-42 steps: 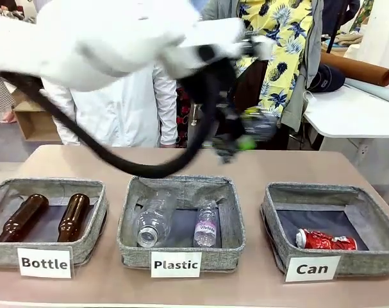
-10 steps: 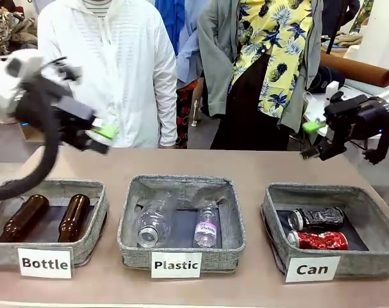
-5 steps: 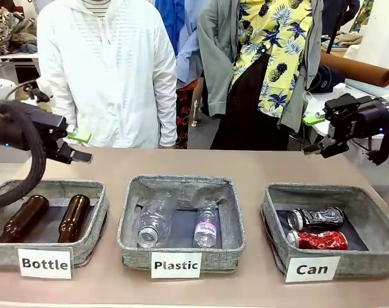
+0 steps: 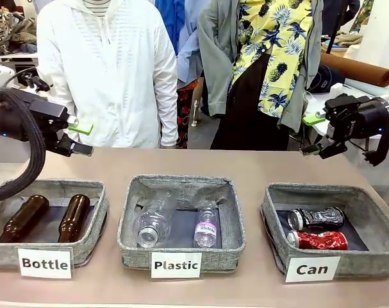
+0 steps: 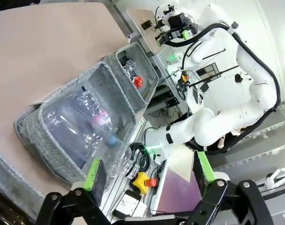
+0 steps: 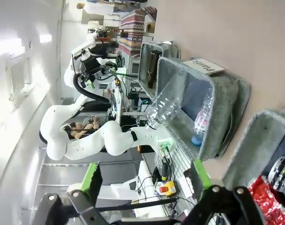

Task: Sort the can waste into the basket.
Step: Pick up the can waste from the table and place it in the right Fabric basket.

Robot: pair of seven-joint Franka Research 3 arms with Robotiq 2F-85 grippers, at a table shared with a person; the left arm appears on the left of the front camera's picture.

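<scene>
red can [image 4: 317,240] half hidden behind basket [image 4: 373,262] wall.

Two brown glass bottles [image 4: 47,217] lie side by side in the grey bin labelled "Bottle" [image 4: 45,262] at the left of the tan surface [image 4: 181,163]. Two clear plastic bottles [image 4: 178,222] lie in the middle bin labelled "Plastic" [image 4: 175,264]. Clothes hang behind, one a white jacket [image 4: 111,70], one a yellow floral shirt [image 4: 277,45].

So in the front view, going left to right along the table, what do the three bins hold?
Grey fabric "Bottle" bin: two brown glass bottles → "Plastic" bin: two clear plastic bottles → "Can" basket: black crushed can behind, shiny red crushed can in front.
</scene>
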